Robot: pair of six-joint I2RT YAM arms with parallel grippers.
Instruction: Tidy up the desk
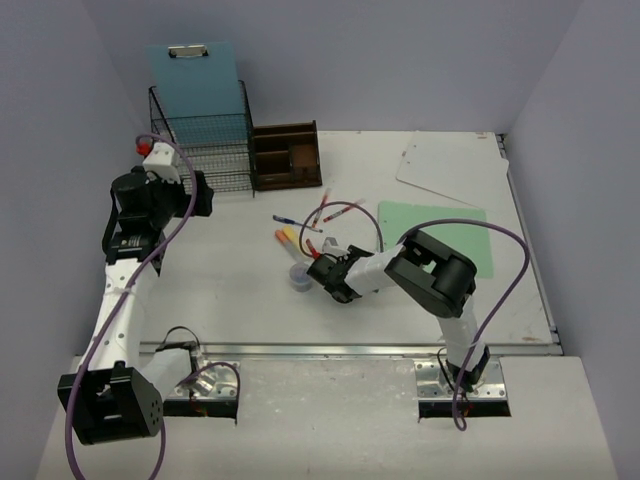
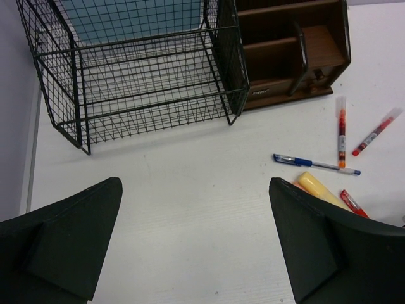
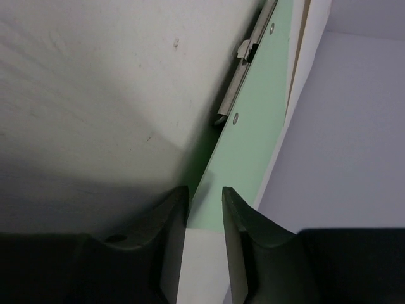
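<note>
The white desk (image 1: 240, 300) carries loose pens: a blue pen (image 2: 316, 164), an orange pen (image 2: 342, 130), a red pen (image 2: 376, 132) and a yellow highlighter (image 2: 319, 189). They also lie mid-desk in the top view (image 1: 300, 232). My left gripper (image 1: 203, 193) is open and empty (image 2: 195, 187), held above bare desk in front of the wire rack (image 2: 139, 82). My right gripper (image 1: 330, 272) lies low on its side by the pens. Its jaws (image 3: 204, 190) stand a narrow gap apart with the edge of a green clipboard between them. The rest of the clipboard (image 3: 253, 126) lies beyond it.
A brown wooden organiser (image 1: 285, 155) stands right of the rack (image 1: 205, 150), which holds a blue clipboard (image 1: 195, 75). The green clipboard (image 1: 450, 235) and a white sheet (image 1: 450, 165) lie at the right. A small pale round object (image 1: 298, 278) sits beside the right gripper. Purple cables loop over both arms.
</note>
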